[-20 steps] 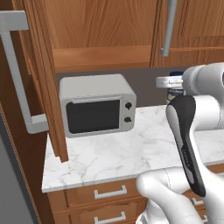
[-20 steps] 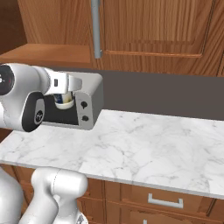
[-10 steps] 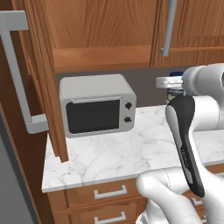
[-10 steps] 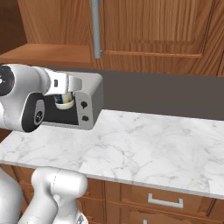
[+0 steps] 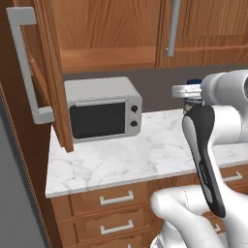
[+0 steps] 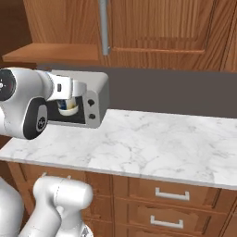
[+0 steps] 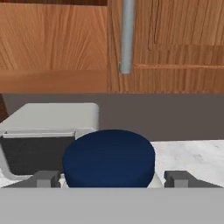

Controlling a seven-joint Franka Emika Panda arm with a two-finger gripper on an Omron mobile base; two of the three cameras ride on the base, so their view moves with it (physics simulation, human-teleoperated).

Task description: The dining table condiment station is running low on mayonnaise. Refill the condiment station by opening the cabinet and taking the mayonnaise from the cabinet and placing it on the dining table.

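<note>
We see the mayonnaise [image 7: 109, 157] at the bottom centre of the hand view, its navy lid sitting between the gripper [image 7: 110, 178], whose two grey fingertips [image 7: 46, 178] stand wide apart on either side of the jar. Whether the pads actually press the jar we cannot tell, though the jar hangs with the hand above the counter. In the right base view, at centre left, the whitish body of the jar shows just under the white wrist, in front of the grey microwave [image 6: 95, 102]. In the left base view, its dark lid peeks out at right of centre, behind the arm's upper link. The marble counter [image 5: 145, 155] runs across the middle of that frame, with the microwave standing on it at left. The cabinet [image 5: 43, 82] has its left door swung open toward us at the upper left, its grey bar handle [image 5: 26, 68] facing the camera. A second door, shut, carries a vertical grey handle [image 7: 127, 37] at top centre of the hand view. Wooden drawers [image 6: 171, 194] with short silver handles line the lower right of the right base view.
</note>
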